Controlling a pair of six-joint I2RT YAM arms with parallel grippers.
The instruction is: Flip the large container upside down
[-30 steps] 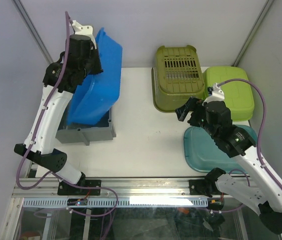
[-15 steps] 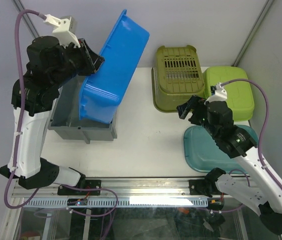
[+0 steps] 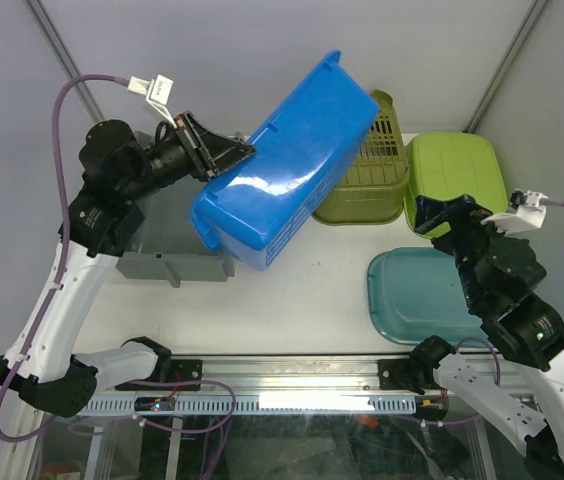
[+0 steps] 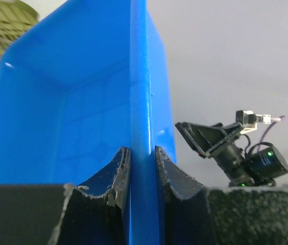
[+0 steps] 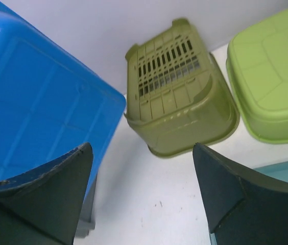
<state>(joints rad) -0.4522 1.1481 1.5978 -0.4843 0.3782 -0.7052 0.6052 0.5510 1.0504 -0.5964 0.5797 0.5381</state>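
Observation:
The large blue container (image 3: pixel 287 170) hangs in the air over the table's middle, tilted with its bottom facing right and toward me. My left gripper (image 3: pixel 224 158) is shut on its rim at the left end; in the left wrist view the two fingers (image 4: pixel 118 168) pinch the blue wall (image 4: pixel 141 127). The container also shows in the right wrist view (image 5: pixel 31 112) at the left. My right gripper (image 3: pixel 440 213) is open and empty, raised above the right side of the table, apart from the container.
A grey bin (image 3: pixel 172 255) sits below the blue container at the left. An olive slotted basket (image 3: pixel 372 180), a light-green tub (image 3: pixel 457 185) and a teal tub (image 3: pixel 417 295) lie upside down on the right. Bare white tabletop (image 3: pixel 302 300) lies between.
My left arm has lifted the blue container out of the grey bin and swung it rightward, tipping it over. My right arm has pulled back and up to the right.

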